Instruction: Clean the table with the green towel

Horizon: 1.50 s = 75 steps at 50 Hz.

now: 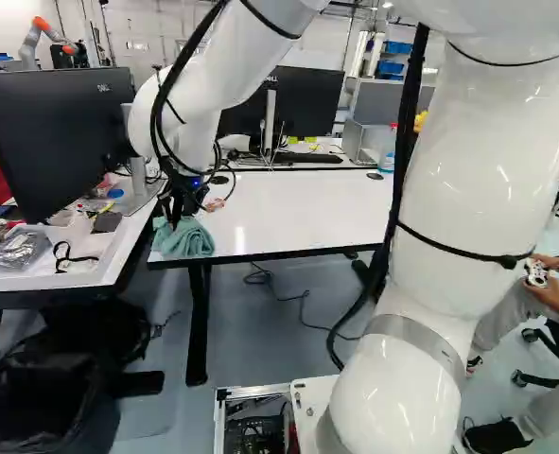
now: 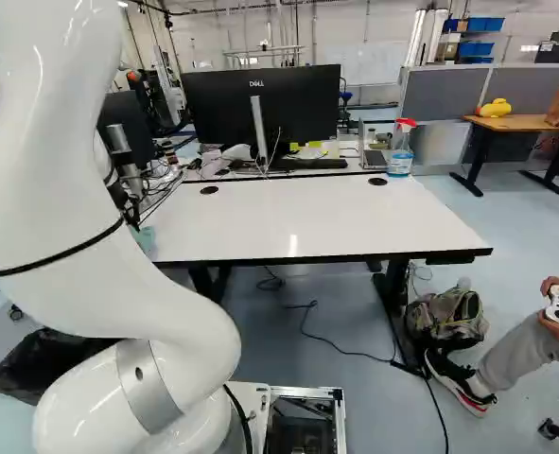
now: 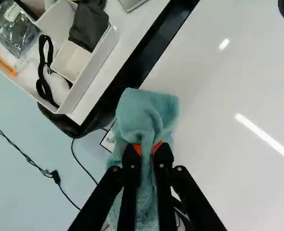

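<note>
Right at the near left corner of the white table (image 1: 307, 203), the black gripper (image 1: 174, 212) has the green towel (image 1: 186, 238) pinched between its two orange pads. The cloth is bunched, with one part spread ahead of the fingertips and over the table's corner; whether it presses on the top, I cannot tell. Left of the table, a tray (image 3: 96, 75) holds a black strap (image 3: 42, 72) and an orange cutter (image 3: 2, 63). By the table's far right corner stands a spray bottle (image 2: 400, 153); beyond its far edge, a monitor (image 2: 303, 113).
</note>
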Tool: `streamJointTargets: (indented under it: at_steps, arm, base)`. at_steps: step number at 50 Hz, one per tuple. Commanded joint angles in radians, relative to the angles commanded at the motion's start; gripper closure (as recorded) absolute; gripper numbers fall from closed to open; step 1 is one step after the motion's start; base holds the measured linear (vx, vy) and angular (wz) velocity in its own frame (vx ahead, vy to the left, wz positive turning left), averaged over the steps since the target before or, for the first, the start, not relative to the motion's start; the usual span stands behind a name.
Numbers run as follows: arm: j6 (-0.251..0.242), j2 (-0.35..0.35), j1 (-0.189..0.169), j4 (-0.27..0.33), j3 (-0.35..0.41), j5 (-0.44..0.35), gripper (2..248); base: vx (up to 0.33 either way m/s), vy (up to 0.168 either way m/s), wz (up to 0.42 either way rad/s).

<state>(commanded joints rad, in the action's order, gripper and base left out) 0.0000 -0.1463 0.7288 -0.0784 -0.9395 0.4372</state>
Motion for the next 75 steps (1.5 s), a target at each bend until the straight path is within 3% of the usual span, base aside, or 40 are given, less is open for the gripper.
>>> streamJointTargets:
  at_steps: [42, 75]
  arm:
    - [0.0, -0.003, 0.0, -0.034, -0.001, 0.111, 208]
    - [0.0, -0.024, 0.0, -0.034, -0.005, 0.111, 208]
  base:
    - [0.0, 0.0, 0.0]
    - [0.0, 0.0, 0.0]
